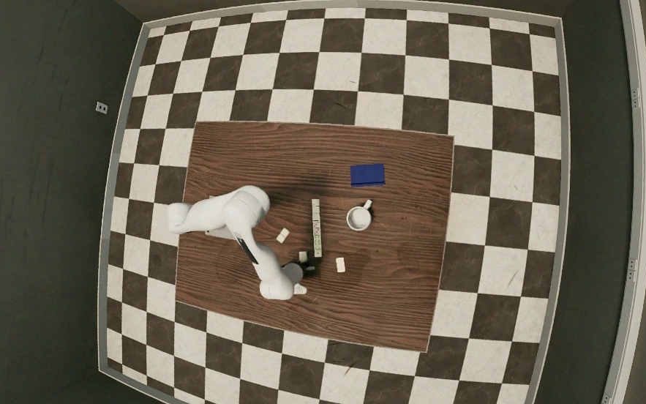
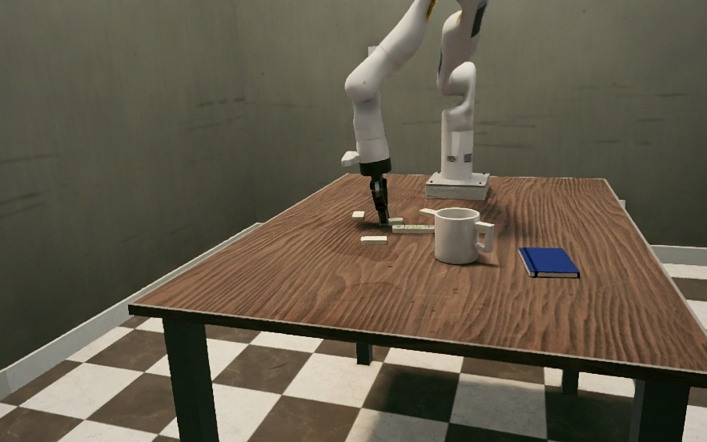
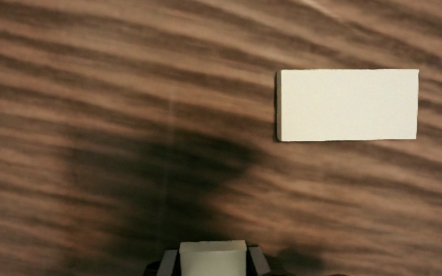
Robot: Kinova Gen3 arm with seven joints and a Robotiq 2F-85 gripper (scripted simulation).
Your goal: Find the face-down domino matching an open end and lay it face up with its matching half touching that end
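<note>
Here's the gripped domino [image 1: 303,256] [image 2: 395,221] [image 3: 213,261], down on the desk [image 1: 390,301] [image 2: 427,307] [image 3: 76,75] just beside the single-pip end of the line, a plain cream face turned up. The end effector [image 1: 310,268] [image 2: 383,222] [image 3: 213,265] is closed on it, fingers up against both long sides near one end, with the arm [image 1: 265,260] [image 2: 369,118] reaching down from above.

Over at the line of dominoes [image 1: 317,228] [image 2: 413,228], everything lies straight, end to end, pips up. To one side of the end effector there's a face-down domino [image 2: 357,216] [image 3: 348,105], lying flat and apart, covered by the arm in the top view. Across the line, another blank-backed domino [image 1: 340,265] [image 2: 373,240] lies flat, near the single-pip end but not touching it. Nearer the arm's base [image 2: 457,190] we've got a domino with a dividing line [image 1: 282,235] [image 2: 428,211], set at an angle, the mug hiding part of it in the exterior view.

Further out, the white mug [image 1: 358,218] [image 2: 456,235] stands upright, and beyond it lies the closed blue notebook [image 1: 367,174] [image 2: 548,262].
</note>
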